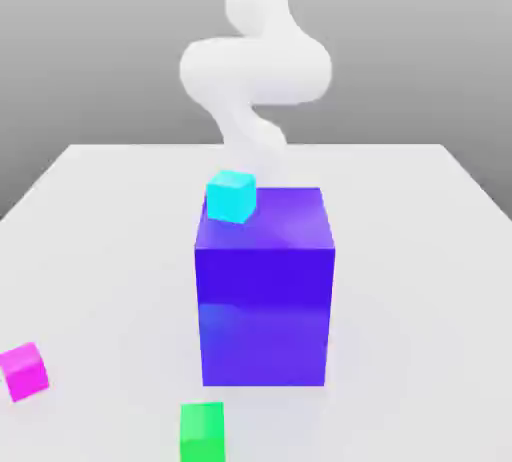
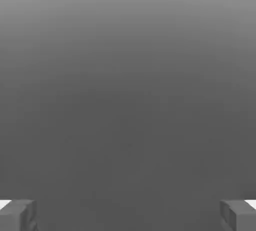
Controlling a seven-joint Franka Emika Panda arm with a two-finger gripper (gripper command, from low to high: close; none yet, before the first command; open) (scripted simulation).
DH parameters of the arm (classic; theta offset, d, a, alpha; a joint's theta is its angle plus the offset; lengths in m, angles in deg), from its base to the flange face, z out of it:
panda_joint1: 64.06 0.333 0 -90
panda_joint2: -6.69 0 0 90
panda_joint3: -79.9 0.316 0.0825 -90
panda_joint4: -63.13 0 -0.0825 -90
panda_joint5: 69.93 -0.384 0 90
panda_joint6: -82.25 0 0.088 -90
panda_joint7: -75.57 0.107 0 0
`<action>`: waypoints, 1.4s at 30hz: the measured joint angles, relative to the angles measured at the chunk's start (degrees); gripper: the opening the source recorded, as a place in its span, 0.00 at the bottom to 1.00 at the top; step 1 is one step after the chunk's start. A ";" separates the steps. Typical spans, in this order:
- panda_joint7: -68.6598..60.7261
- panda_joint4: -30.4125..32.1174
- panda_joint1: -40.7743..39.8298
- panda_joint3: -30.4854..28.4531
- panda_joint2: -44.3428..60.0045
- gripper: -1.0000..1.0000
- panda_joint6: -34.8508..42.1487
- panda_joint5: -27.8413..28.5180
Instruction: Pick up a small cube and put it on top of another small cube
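Note:
A small cyan cube [image 1: 231, 196] shows at the far left corner of the top of a big blue block [image 1: 265, 290]; whether it rests on that corner or stands behind it I cannot tell. Near the front, on the exterior view's left, a small magenta cube [image 1: 23, 370] lies on the white table [image 1: 420, 280]. A small green cube [image 1: 202, 432] sits at the front edge. My white arm [image 1: 255, 70] comes down behind the blue block. In the hand view my gripper [image 2: 128, 215] is open, its grey fingertips [image 2: 17, 215] far apart, with plain grey between them.
The big blue block stands in the middle of the table, between the arm and the two front cubes. Bare table surface stretches on both sides of the block.

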 joint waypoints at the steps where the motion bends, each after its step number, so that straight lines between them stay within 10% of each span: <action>1: 0.22 0.27 -0.52 -0.83 2.25 0.50 -0.81 -0.40; 19: 2.47 4.94 -10.93 -14.32 39.83 0.50 -14.67 -8.80; 31: 0.11 5.30 -21.08 -12.79 64.78 0.50 -26.72 -17.23; 32: -0.69 4.87 -22.15 -11.52 66.63 0.00 -28.12 -18.29; 42: 1.80 6.02 -20.25 -14.13 62.01 0.00 -24.71 -14.99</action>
